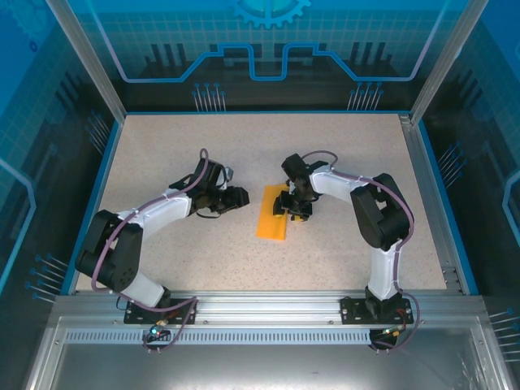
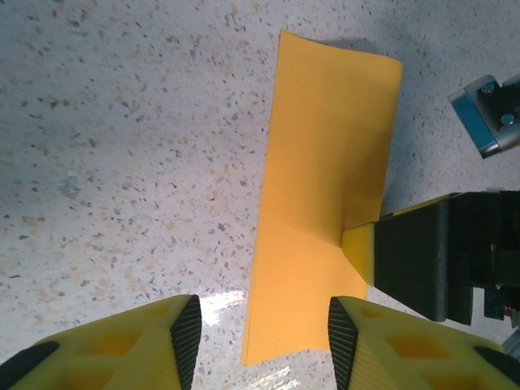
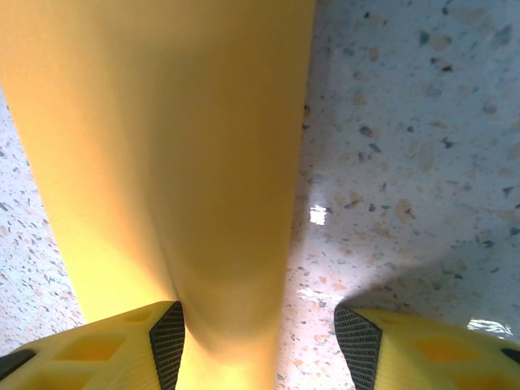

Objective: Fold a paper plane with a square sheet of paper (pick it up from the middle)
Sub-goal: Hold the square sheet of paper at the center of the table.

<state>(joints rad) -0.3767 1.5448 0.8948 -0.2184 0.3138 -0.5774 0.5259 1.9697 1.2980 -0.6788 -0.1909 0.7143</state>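
Note:
The square sheet of paper (image 1: pixel 270 223) lies folded into a narrow orange-yellow rectangle in the middle of the table. In the left wrist view the sheet (image 2: pixel 325 162) runs away from me, and its near end lies beyond the spread fingers of my left gripper (image 2: pixel 260 335), which is open. My left gripper (image 1: pixel 240 197) hovers just left of the sheet. My right gripper (image 1: pixel 297 213) is open over the sheet's right edge. In the right wrist view the sheet (image 3: pixel 162 146) bulges up, and my right gripper (image 3: pixel 262 345) straddles its edge. One right fingertip (image 2: pixel 358 253) touches the paper. The paper plane is out of view.
The speckled tabletop (image 1: pixel 203 146) is bounded by a blue rim and clear side walls. Both arm bases are bolted to the metal rail (image 1: pixel 268 307) at the near edge. The two grippers are close together across the paper.

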